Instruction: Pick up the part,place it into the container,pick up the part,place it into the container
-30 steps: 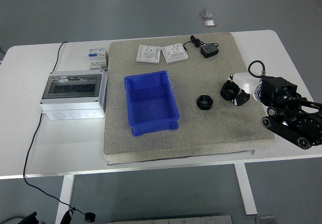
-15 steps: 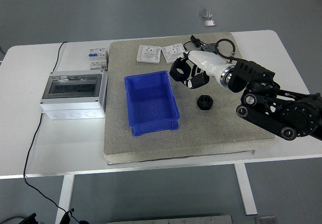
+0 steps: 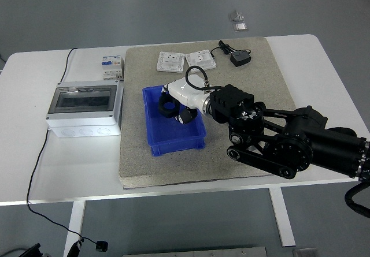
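The right hand [image 3: 176, 104] reached in over the blue container [image 3: 173, 118], its fingers curled around a black ring-shaped part [image 3: 168, 108] held well above the container's floor (the second part was hidden behind the arm). The container sat on a grey mat [image 3: 254, 43] on the white table [image 3: 58, 170].

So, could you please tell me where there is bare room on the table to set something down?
Free: the white table in front of the grey enclosure, and its right end beyond the mat. Crowded: the blue bin under the right hand, and the mat's far edge with the socket plates.
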You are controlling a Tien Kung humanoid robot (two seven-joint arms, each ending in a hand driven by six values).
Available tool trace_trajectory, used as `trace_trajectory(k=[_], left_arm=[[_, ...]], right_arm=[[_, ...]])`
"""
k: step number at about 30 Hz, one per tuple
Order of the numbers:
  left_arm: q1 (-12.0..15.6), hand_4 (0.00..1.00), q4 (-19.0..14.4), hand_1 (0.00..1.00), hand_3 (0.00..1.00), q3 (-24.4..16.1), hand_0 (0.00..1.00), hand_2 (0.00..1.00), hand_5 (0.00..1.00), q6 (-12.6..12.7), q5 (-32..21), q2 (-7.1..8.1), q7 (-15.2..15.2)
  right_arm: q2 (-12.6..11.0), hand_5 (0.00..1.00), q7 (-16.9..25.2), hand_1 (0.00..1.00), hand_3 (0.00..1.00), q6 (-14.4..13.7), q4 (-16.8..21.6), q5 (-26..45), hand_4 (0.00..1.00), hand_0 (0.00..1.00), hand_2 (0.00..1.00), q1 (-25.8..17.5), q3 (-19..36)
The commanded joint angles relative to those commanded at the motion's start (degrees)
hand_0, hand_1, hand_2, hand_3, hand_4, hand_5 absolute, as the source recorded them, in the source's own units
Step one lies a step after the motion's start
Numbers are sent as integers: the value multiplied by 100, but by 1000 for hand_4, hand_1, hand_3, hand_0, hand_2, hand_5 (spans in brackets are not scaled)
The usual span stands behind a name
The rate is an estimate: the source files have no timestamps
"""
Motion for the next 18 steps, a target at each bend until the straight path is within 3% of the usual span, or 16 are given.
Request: trace_trajectory(k=[3, 4, 9, 14, 18], left_arm=[[2, 973, 0, 754, 844, -9, 686, 755, 998, -2, 13, -2, 8], [2, 972, 0, 753, 844, -12, 685, 754, 998, -3, 18, -2, 11], [3, 972, 1, 753, 844, -21, 685, 754, 998, -6, 35, -8, 14], [11, 971, 7, 753, 843, 16, 685, 755, 998, 0, -30, -30, -24], [24, 972, 13, 753, 843, 63, 685, 754, 998, 6, -117, -34, -73]], right_arm=[[-11, 272, -50, 572, 810, -1, 76, -34, 816, 532, 846, -2, 46], [-15, 318, -69, 596, 869, -10, 101, -34, 861, 528, 898, -5, 59], [-75, 318, -75, 596, 869, -91, 194, 89, 861, 528, 898, -64, 178], [-519, 325, -113, 594, 873, -263, 462, 99, 871, 520, 900, -378, 818], [-955, 331, -227, 586, 873, -196, 353, 210, 877, 513, 884, -649, 1292]])
